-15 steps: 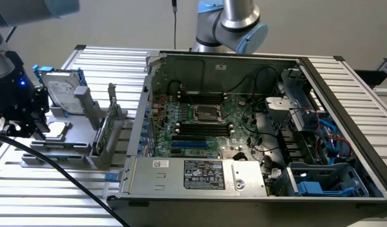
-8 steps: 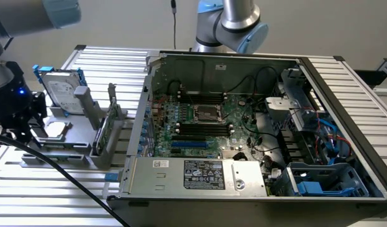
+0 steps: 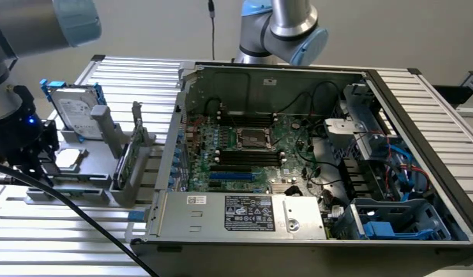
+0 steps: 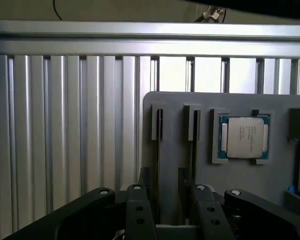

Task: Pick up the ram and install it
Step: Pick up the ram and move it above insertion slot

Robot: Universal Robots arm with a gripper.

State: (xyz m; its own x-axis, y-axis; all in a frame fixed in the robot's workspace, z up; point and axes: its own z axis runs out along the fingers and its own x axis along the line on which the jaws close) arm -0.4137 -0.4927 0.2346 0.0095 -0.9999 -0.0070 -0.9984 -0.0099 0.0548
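The ram [image 3: 126, 164] is a slim dark-green stick standing on edge between the posts of a grey holder [image 3: 82, 190], at the exterior view's left, outside the computer case. My gripper [image 3: 26, 164] hangs over that holder's left end, a short way from the ram. In the wrist view my gripper [image 4: 165, 182] is open, its two black fingers [image 4: 140, 205] apart above the holder's two narrow slots [image 4: 160, 125]. Thin dark edges run along both slots, and I cannot tell which is the ram. Nothing is between the fingers. The motherboard's black slots [image 3: 248, 154] lie inside the open case.
A silver processor chip [image 4: 245, 137] sits in a square pocket of the holder [image 4: 270, 105] beside the slots. A hard drive with blue rails [image 3: 73, 109] stands at the holder's back. The open case [image 3: 174, 144] has a raised wall facing the holder. A black cable [image 3: 82, 219] crosses the ribbed table.
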